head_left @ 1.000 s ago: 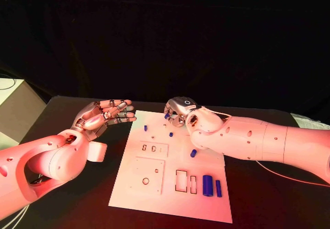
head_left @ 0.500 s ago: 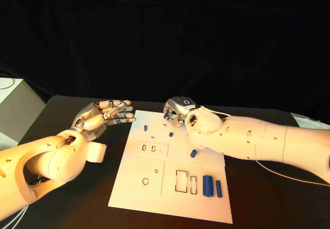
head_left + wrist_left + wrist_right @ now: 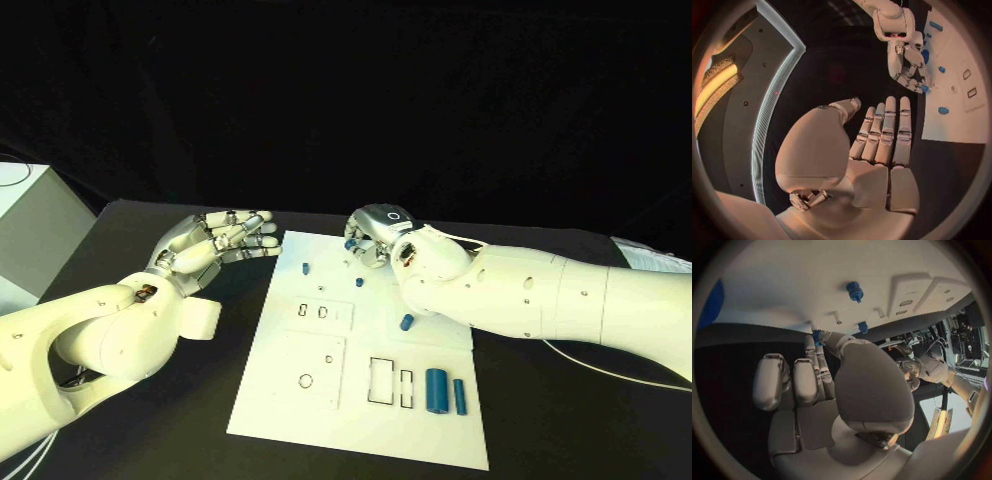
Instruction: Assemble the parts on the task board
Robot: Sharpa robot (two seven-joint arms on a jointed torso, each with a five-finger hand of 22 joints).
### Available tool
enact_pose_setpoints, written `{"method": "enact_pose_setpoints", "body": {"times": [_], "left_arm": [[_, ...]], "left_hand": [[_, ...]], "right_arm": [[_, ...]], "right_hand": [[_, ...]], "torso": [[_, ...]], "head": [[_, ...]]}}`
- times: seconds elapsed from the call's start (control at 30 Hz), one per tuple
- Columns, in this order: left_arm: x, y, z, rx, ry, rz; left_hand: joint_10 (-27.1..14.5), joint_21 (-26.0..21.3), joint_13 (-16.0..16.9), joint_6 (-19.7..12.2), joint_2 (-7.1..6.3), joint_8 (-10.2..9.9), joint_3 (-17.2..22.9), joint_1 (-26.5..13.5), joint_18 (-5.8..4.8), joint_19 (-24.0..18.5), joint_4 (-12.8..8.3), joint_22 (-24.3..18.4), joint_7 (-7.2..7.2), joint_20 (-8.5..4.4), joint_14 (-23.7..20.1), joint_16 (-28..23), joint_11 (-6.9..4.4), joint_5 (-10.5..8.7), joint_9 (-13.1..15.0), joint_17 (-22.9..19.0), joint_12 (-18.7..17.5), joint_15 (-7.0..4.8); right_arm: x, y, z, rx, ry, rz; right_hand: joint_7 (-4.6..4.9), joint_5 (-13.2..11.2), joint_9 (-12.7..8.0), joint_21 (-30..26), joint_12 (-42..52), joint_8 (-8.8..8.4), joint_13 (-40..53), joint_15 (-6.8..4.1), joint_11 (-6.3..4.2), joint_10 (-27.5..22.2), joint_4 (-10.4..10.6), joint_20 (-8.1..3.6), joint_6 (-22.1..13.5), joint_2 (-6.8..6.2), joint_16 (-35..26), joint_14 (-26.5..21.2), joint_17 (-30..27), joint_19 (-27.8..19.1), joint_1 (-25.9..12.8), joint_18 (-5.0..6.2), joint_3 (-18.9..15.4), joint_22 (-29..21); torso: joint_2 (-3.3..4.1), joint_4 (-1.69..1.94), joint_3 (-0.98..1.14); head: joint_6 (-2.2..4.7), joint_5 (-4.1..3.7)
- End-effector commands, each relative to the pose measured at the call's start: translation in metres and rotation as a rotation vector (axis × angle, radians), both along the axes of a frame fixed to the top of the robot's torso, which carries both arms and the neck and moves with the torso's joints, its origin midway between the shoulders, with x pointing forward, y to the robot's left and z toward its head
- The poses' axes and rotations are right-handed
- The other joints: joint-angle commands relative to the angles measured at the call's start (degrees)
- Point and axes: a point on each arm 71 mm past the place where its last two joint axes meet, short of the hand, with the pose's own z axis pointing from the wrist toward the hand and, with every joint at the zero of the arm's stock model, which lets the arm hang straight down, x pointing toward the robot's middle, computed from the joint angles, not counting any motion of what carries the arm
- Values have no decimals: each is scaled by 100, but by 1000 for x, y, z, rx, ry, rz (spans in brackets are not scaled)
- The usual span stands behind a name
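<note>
My right hand (image 3: 378, 236) sits over the far edge of the task board (image 3: 296, 400), fingers curled in, and between thumb and fingertip I pinch a small blue part (image 3: 817, 335) right at that far edge; from the head view the same piece (image 3: 351, 243) peeks out just below my knuckles. My left hand (image 3: 216, 243) hovers just off the board's far left corner, palm sideways, fingers straight and lying side by side with nothing in it; its wrist view shows the palm (image 3: 879, 165) bare and my right hand (image 3: 907, 65) reaching down to the board's edge opposite.

The board lies in the middle of the black surface (image 3: 144, 420). On it, a blue peg (image 3: 306, 268) stands near the far left, another blue peg (image 3: 358, 283) stands just beside my right hand, and a short blue piece (image 3: 407, 322) lies near the right edge beside my forearm. Nearer me, two long blue bars (image 3: 446, 391) lie side by side close to the right edge, just right of the rectangular cut-outs (image 3: 389, 381). A square plate (image 3: 307, 368) with a round hole takes up the near left part of the board.
</note>
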Motion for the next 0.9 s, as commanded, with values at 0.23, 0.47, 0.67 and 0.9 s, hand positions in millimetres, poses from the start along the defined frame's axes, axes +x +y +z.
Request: {"method": "enact_pose_setpoints", "body": {"times": [0.23, 0.47, 0.67, 0.9], "left_arm": [[1, 0, 1, -12, -5, -14], [2, 0, 1, -12, -3, -16], [2, 1, 1, -11, -2, -16], [2, 1, 0, -10, -1, -15]], "left_hand": [[7, 16, -2, -13, -18, -24, 12, -19, 72, -30, 4, -6, 89, 15, -42, 20, 10, -21, -5, 8, -21, 18], [7, 16, -2, -13, -18, -24, 12, -19, 72, -30, 4, -6, 89, 15, -42, 20, 10, -21, -5, 8, -21, 18], [7, 16, -2, -13, -18, -24, 12, -19, 72, -30, 4, -6, 89, 15, -42, 20, 10, -21, -5, 8, -21, 18], [7, 16, -2, -13, -18, -24, 12, -19, 72, -30, 4, -6, 89, 15, -42, 20, 10, -21, -5, 8, -21, 18]], "right_arm": [[0, -6, -6, -29, 5, -55], [-1, -7, -5, -18, -9, -62], [-5, -7, -4, 2, -22, -52], [-9, -6, -2, 18, -31, -41]], "right_hand": [[-6, 63, 20, 52, 34, 32, 6, 10, -19, 11, -8, 18, 42, 9, 15, 20, -3, -8, -71, -50, 27, 30], [-6, 71, 27, 54, 33, 36, 7, 10, -19, 16, -4, 18, 44, 4, 19, 21, 1, -8, -95, -50, 25, 33], [-9, 74, 33, 63, 34, 42, 8, 10, -21, 23, -1, 17, 48, 2, 29, 25, 18, -3, -111, -53, 25, 46], [-13, 75, 38, 77, 35, 46, 9, 8, -24, 30, -2, 17, 52, -2, 37, 29, 35, 3, -121, -56, 25, 65]], "torso": [[12, 8, -5], [12, 11, -7], [14, 13, -6], [16, 13, -13]], "head": [[15, -22], [20, -27], [18, -27], [26, -26]]}}
